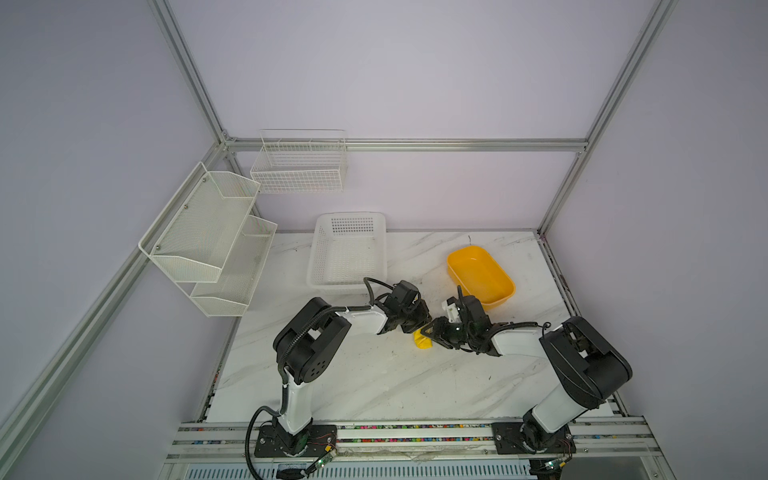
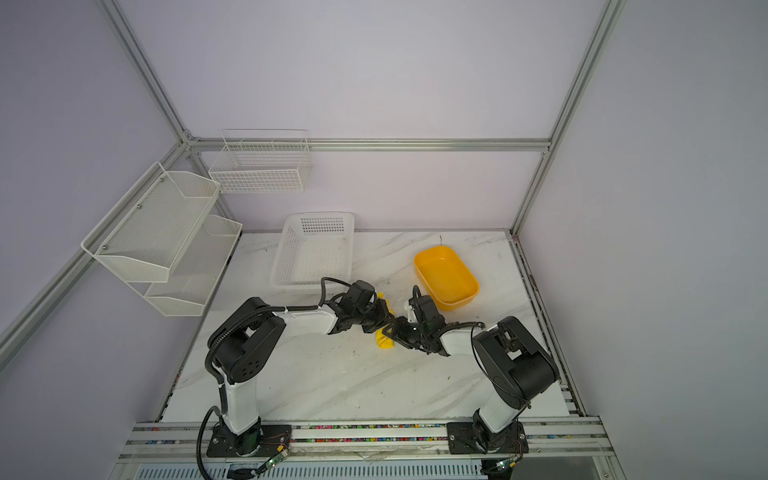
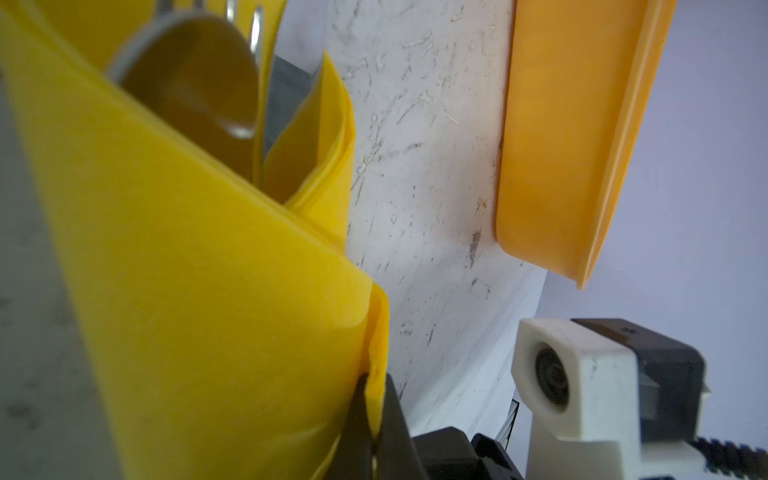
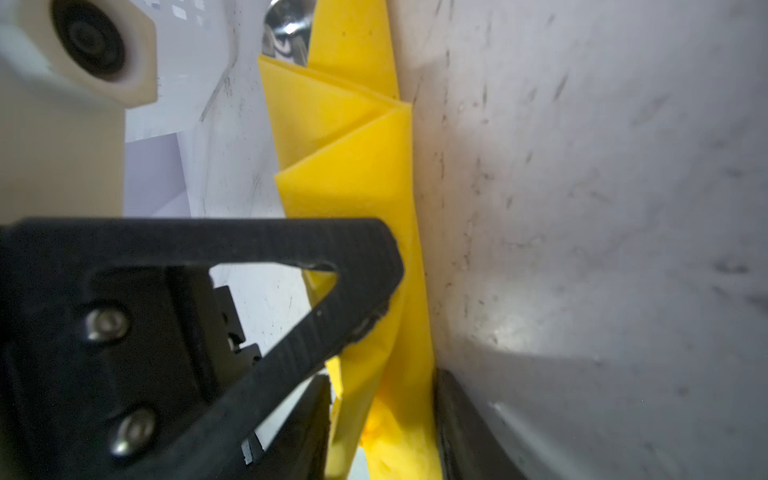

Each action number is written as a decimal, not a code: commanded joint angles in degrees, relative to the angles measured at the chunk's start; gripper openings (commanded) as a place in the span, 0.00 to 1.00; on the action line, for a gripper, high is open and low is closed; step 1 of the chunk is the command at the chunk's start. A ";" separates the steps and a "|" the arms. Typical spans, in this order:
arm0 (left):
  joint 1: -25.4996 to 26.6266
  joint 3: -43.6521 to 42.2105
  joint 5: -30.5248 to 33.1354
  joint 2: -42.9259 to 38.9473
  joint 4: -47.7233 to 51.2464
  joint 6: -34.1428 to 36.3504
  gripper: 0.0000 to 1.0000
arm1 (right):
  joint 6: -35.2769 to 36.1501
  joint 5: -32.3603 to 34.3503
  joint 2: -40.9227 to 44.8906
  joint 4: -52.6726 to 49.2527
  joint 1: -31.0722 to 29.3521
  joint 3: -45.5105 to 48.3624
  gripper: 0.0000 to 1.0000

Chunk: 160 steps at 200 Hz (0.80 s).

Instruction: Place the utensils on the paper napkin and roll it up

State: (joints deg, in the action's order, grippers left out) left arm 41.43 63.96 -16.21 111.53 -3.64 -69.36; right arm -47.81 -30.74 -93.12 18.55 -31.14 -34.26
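**At mid-table, both grippers on the napkin roll**

At the middle of the marble table (image 1: pixel 374 382), the paper napkin (image 1: pixel 423 341) (image 2: pixel 384 343) lies as a narrow yellow roll running roughly from 12 to 6 o'clock, with 12 toward the back wall. Only its ends show past the arms in the top right view.

The left gripper (image 3: pixel 374 419) is pressed together on a loose edge of the paper. The thin yellow layer sits between its two black fingertips in the left wrist view.

The right gripper (image 4: pixel 415 332) pinches the roll nearer its 6 o'clock end. One finger presses into the paper and the other lies along the far side against the table.

The utensils (image 4: pixel 286 25) sit inside the roll. A spoon (image 3: pixel 195 91) and a fork (image 3: pixel 257 29) show at its open 12 o'clock end.

An orange tub (image 1: pixel 480 274) stands at 2 o'clock from the roll, and a white basket (image 1: pixel 347 253) at 11 o'clock.
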 commanded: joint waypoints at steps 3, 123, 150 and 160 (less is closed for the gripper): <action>0.38 4.88 -0.83 -0.56 -2.19 0.63 0.04 | -0.79 0.42 0.03 -0.22 -0.16 1.02 0.35; 0.49 5.25 -1.06 -0.05 -2.51 0.11 0.04 | -1.23 1.50 0.75 0.65 -0.16 1.83 0.31; 0.58 5.14 -1.10 0.01 -2.45 0.00 0.04 | -0.21 3.23 0.40 -0.78 -0.16 1.11 0.38; 0.61 5.12 -1.11 0.01 -2.51 0.02 0.04 | 0.73 4.11 0.16 -1.83 -0.15 0.45 0.40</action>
State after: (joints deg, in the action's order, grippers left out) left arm 41.71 63.96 -16.36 111.53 -3.79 -69.41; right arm -48.40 -29.80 -92.92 19.38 -31.14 -33.19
